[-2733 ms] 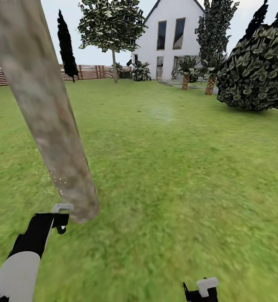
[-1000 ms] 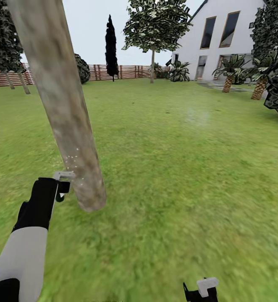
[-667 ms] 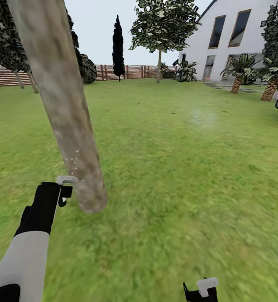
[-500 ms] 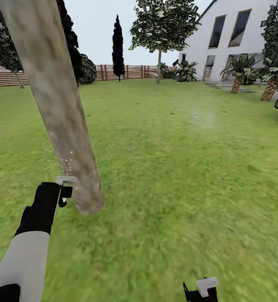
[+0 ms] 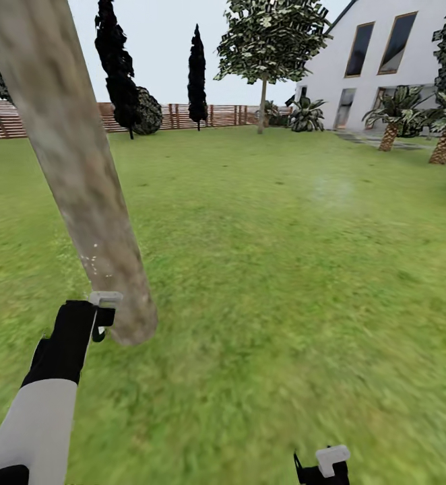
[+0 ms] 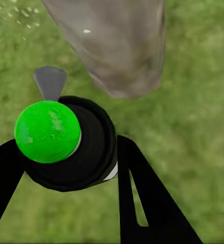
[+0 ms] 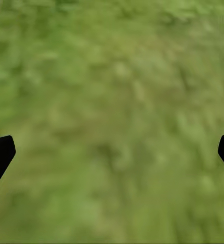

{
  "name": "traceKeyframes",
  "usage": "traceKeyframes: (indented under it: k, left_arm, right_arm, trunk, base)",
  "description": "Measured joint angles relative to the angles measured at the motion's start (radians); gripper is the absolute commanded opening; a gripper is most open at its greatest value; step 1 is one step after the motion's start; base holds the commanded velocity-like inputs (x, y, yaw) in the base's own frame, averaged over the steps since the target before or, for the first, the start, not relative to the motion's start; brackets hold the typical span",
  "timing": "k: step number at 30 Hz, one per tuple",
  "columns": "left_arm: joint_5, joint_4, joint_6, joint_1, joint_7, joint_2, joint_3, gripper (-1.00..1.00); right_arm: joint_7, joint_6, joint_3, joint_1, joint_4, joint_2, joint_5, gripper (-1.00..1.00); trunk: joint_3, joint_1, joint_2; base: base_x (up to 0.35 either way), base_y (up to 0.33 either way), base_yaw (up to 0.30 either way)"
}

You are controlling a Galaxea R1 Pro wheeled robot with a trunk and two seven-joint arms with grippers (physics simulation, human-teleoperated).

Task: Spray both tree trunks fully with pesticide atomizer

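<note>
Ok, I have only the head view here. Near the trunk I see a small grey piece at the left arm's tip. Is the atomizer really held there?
Observer: Yes. In the left wrist view the left fingers are shut on the pesticide atomizer, a dark bottle with a green ball on it.
Operator: And the grey piece?
Observer: It is part of the gripper. The nozzle sticks out from the bottle toward the foot of the tree trunk, and some grass shows between them.
Operator: What about the right arm?
Observer: The right wrist view shows the right fingers spread wide apart over grass, with nothing between them.
</note>
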Motion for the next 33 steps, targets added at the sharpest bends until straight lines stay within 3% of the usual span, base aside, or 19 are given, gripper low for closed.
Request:
traceKeyframes:
  k: [2,4,6,11,14,17,19,21,24,28,33]
  left_arm:
    - [-0.011,0.002,-0.064,0.044,-0.004,0.013,0.087,-1.00]
    - [-0.005,0.008,-0.100,0.055,-0.005,0.027,0.140,-1.00]
    - [0.009,0.051,-0.112,0.059,-0.005,0.026,0.150,-1.00]
    - [0.010,0.085,-0.115,0.058,-0.002,-0.035,0.091,-1.00]
    - [-0.005,0.084,-0.117,0.058,-0.002,-0.017,0.099,-1.00]
    - [-0.010,0.088,-0.120,0.059,-0.003,0.038,0.170,-1.00]
    - [0.001,0.089,-0.120,0.059,-0.004,0.045,0.193,-1.00]
    - [0.014,0.112,-0.145,0.059,-0.004,0.029,0.178,-1.00]
    - [0.011,0.138,-0.187,0.058,0.010,-0.014,0.110,-1.00]
    - [0.006,0.126,-0.194,0.057,0.011,-0.030,0.098,-1.00]
    - [0.004,0.117,-0.193,0.045,0.012,-0.031,0.098,-1.00]
  right_arm:
    - [0.000,0.000,0.000,0.000,0.000,0.000,0.000,1.00]
    - [0.000,0.000,0.000,0.000,0.000,0.000,0.000,1.00]
    - [0.000,0.000,0.000,0.000,0.000,0.000,0.000,1.00]
    - [0.000,0.000,0.000,0.000,0.000,0.000,0.000,1.00]
    - [0.000,0.000,0.000,0.000,0.000,0.000,0.000,1.00]
    - [0.000,0.000,0.000,0.000,0.000,0.000,0.000,1.00]
    - [0.000,0.000,0.000,0.000,0.000,0.000,0.000,1.00]
    - [0.000,0.000,0.000,0.000,0.000,0.000,0.000,1.00]
    - [0.000,0.000,0.000,0.000,0.000,0.000,0.000,1.00]
    - [0.000,0.000,-0.002,0.000,0.000,-0.011,0.000,1.00]
    - [0.000,0.001,0.000,0.000,0.000,-0.009,-0.001,1.00]
  trunk:
    - [0.000,0.000,0.000]
    - [0.000,0.000,0.000]
    - [0.000,0.000,0.000]
    - [0.000,0.000,0.000]
    - [0.000,0.000,0.000]
    - [0.000,0.000,0.000]
    - [0.000,0.000,0.000]
    - [0.000,0.000,0.000]
    - [0.000,0.000,0.000]
    - [0.000,0.000,0.000]
    - [0.000,0.000,0.000]
  base:
    - [0.153,-0.261,0.231]
    - [0.152,-0.256,0.074]
    - [0.125,-0.255,0.011]
    - [0.119,-0.255,0.055]
    - [0.118,-0.255,0.251]
    - [0.118,-0.255,0.275]
    - [0.117,-0.254,0.277]
    - [0.110,-0.255,0.277]
    - [0.108,-0.255,0.185]
    - [0.017,-0.270,0.012]
    - [0.000,-0.273,0.016]
